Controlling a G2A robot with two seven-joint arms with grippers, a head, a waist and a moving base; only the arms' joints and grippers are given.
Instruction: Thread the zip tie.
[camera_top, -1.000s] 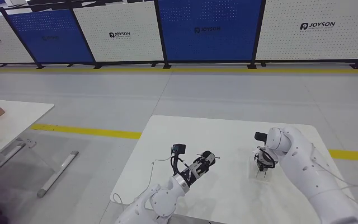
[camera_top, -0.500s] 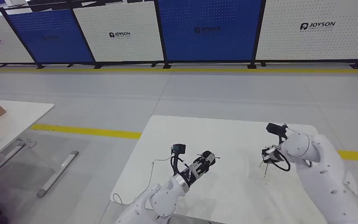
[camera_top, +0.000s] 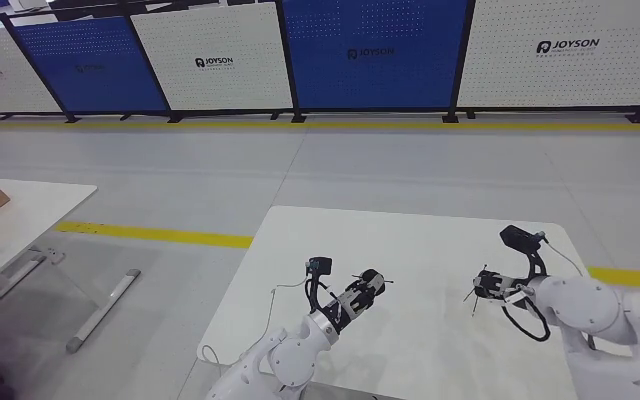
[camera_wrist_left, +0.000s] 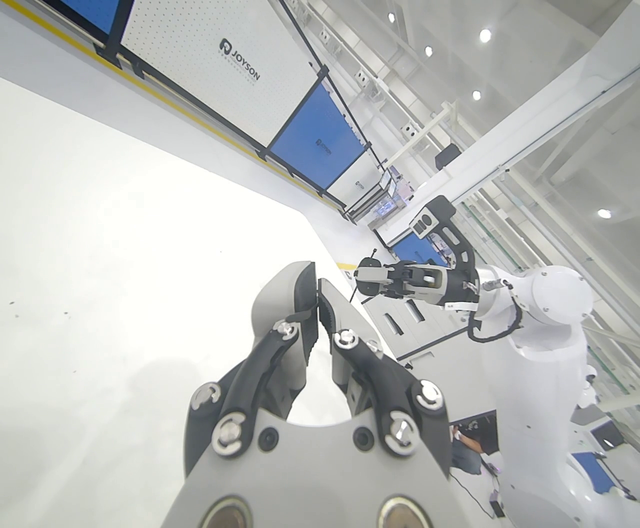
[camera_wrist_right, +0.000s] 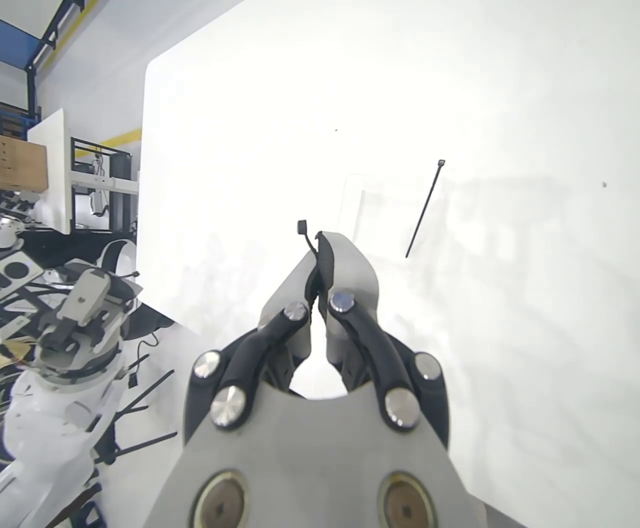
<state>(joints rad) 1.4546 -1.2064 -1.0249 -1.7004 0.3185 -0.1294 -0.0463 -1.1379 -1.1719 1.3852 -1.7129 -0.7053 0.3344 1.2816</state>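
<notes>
Above the counter (camera_wrist_right: 450, 100), we see the right gripper (camera_wrist_right: 320, 245) with fingers clamped on a black zip tie (camera_wrist_right: 306, 234), its head poking past the tips. The left gripper (camera_wrist_left: 317, 285) has its fingers pressed together on a second zip tie (camera_wrist_left: 298, 317); a third zip tie (camera_wrist_right: 425, 207) lies loose on the counter.

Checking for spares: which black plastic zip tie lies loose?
The straight black plastic zip tie lying on the white table; the bent zip tie is pinched in the right end effector.

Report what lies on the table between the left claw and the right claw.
The top view shows white table between the left claw and the right claw. A loose zip tie lies on it near the right claw.
</notes>
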